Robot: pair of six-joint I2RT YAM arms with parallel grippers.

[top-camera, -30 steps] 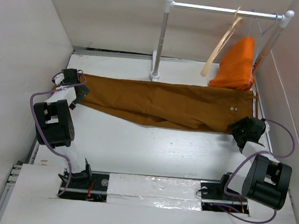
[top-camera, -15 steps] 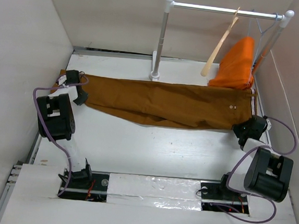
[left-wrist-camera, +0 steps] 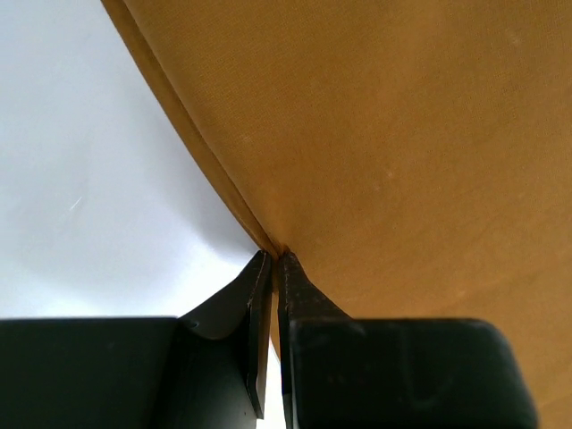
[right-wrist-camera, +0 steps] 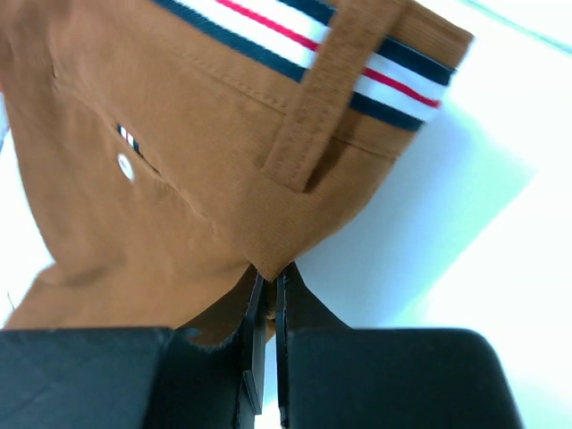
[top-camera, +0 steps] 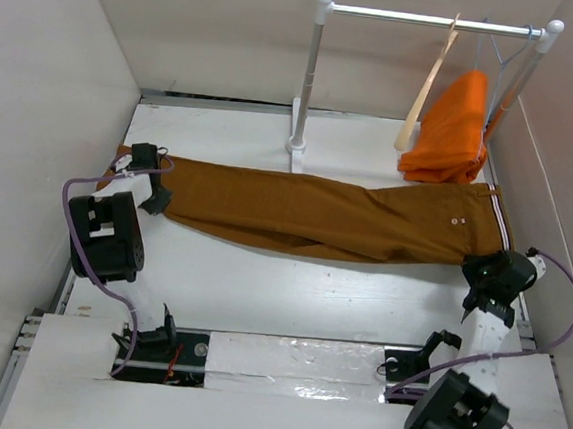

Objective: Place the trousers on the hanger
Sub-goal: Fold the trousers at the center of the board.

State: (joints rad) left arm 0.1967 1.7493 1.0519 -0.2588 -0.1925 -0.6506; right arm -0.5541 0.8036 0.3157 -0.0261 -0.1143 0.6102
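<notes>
Top cam: high, near edge, looks down on table (top-camera: 260, 292). Wrist cams: v. close, prob. downward; all share trousers (top-camera: 317, 212).

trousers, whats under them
The trousers are stretched over the white table, which shows all around them. The left gripper and right gripper pinch their edges. Whatever lies beneath the cloth itself is covered.

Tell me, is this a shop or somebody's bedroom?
Neither, most likely: it looks like a robot test booth. Plain white walls box in a table with two robot arms bolted on, and a small clothes rail holds a wooden hanger.
</notes>
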